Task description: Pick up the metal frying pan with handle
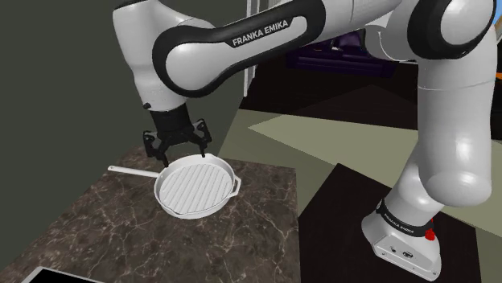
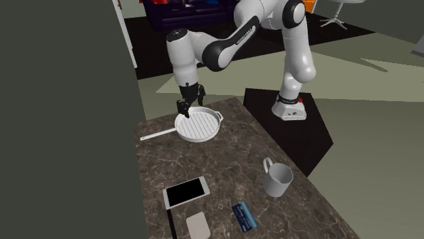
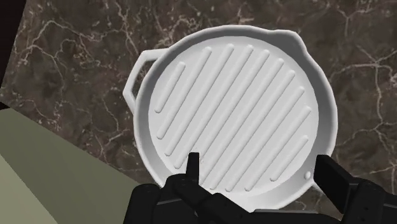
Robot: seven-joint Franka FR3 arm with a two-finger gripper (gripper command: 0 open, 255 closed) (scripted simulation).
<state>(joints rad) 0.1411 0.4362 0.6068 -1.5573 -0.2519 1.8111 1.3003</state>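
A white round frying pan (image 1: pixel 195 190) with a ribbed floor lies on the dark marbled countertop (image 1: pixel 104 233). Its thin straight handle (image 1: pixel 133 170) points toward the shoulder view's left, and a small loop grip (image 1: pixel 238 186) sits on the opposite side. My black gripper (image 1: pixel 181 153) hangs open just above the pan's far rim. In the wrist view the pan (image 3: pixel 235 108) lies close below the gripper (image 3: pixel 264 181). One fingertip (image 3: pixel 193 167) is over the ribbed floor and the other stands outside the rim. Nothing is clasped. In the second exterior view the gripper (image 2: pixel 189 108) stands over the pan (image 2: pixel 198 125).
Farther along the counter stand a white mug (image 2: pixel 278 178), a flat dark-screened tablet (image 2: pixel 185 192), a small blue card (image 2: pixel 243 216) and a grey pad (image 2: pixel 198 224). The counter's edge runs close behind the pan, with floor beyond. My base (image 1: pixel 402 237) stands on a dark box.
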